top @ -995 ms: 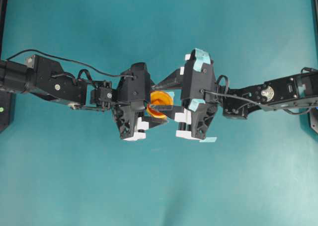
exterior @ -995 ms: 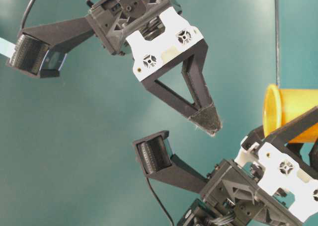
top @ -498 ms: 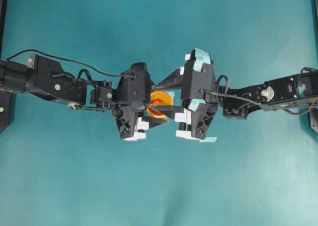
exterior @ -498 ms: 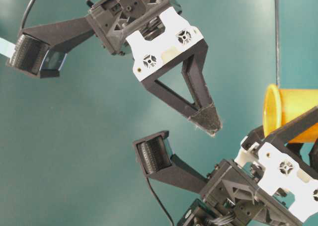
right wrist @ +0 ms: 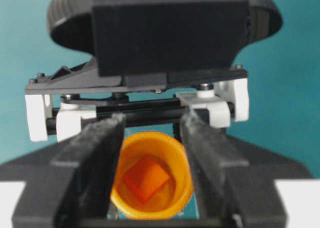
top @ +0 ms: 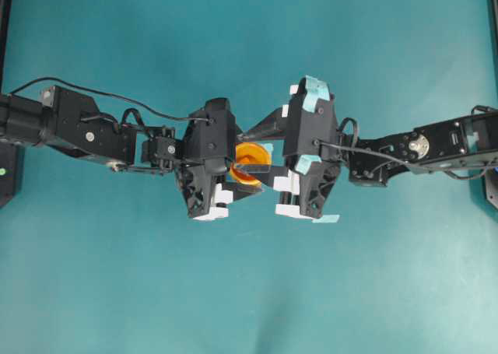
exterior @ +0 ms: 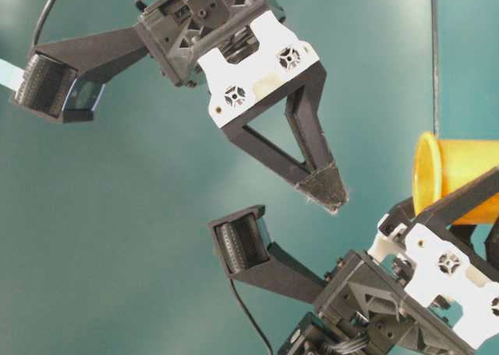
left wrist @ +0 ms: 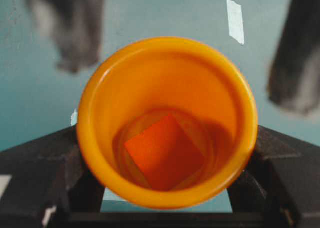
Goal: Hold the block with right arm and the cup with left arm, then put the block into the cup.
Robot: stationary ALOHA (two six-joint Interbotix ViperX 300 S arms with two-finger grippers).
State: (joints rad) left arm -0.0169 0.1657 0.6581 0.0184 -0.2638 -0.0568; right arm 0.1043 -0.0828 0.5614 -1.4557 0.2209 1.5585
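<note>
Item: block, orange, lying flat on the bottom of the cup, seen straight down the cup's mouth in the left wrist view; also visible in the right wrist view.

Item: cup, yellow-orange, pinched at 3 and 9 o'clock between the black fingers of the left claw; left claw closed on the cup's wall.

Item: right claw, teal-taped, jaws spread apart with nothing between them, one finger either side of the cup's mouth in its own view, at 3 o'clock of the cup from overhead.

Item: table, teal, beneath both arms.
</note>
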